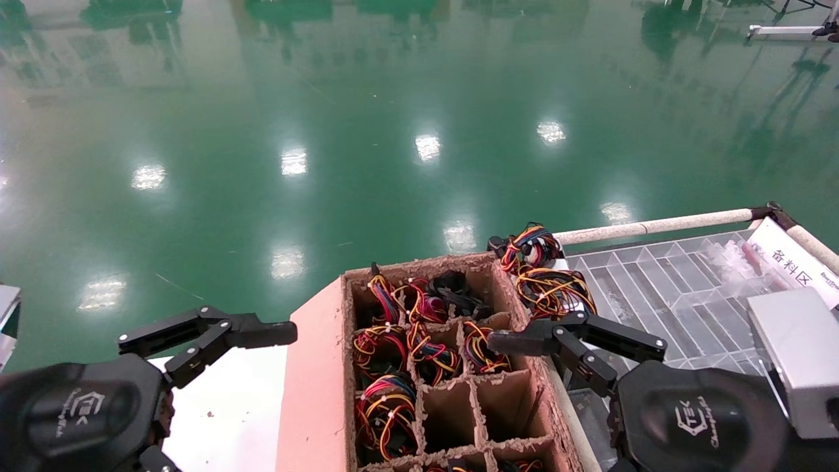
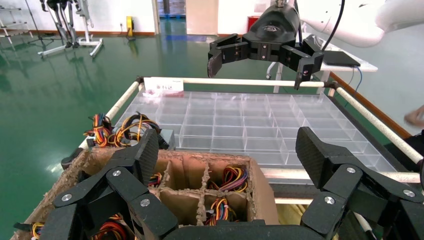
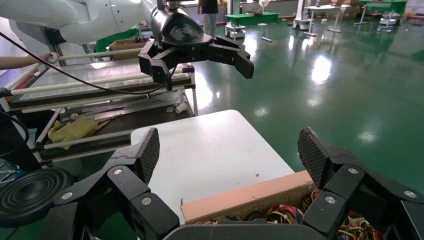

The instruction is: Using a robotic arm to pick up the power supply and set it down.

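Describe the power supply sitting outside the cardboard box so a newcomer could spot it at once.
Start at the divided cardboard box in front of the robot. Just past its far right corner, on the edge of the clear plastic tray, lies the power supply. Unlike the units in the box's cells, its wire bundle lies in the open.

A glossy green floor [image 1: 367,118] stretches ahead of me, mirroring rows of ceiling lights as bright patches. To my right stands a rack edged by a white rail [image 1: 655,227], carrying a clear compartmented tray [image 1: 662,282] and a white sign [image 1: 796,262] with printed characters. To my left lies a white counter [image 3: 210,150]. Farther off, green-topped tables [image 3: 252,18] stand in the hall.
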Controlling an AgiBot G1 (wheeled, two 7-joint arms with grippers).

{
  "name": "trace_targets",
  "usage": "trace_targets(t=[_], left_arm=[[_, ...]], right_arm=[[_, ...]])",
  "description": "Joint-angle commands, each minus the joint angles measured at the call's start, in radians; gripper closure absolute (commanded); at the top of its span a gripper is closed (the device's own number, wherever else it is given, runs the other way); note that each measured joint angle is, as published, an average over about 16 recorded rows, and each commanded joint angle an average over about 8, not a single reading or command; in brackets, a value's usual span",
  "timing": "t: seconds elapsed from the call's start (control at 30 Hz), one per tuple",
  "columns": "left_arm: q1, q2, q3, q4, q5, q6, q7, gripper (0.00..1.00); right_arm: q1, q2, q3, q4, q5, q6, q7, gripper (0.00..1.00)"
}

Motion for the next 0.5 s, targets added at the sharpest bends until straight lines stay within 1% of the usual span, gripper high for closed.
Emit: trace_targets(t=[0.03,0.5], left_arm=[[0.000,0.000,0.000,0.000,0.000,0.000,0.000,0.00],[0.000,0.000,0.000,0.000,0.000,0.000,0.000,0.00]], right_arm=[[0.000,0.000,0.000,0.000,0.000,0.000,0.000,0.00],[0.000,0.000,0.000,0.000,0.000,0.000,0.000,0.00]])
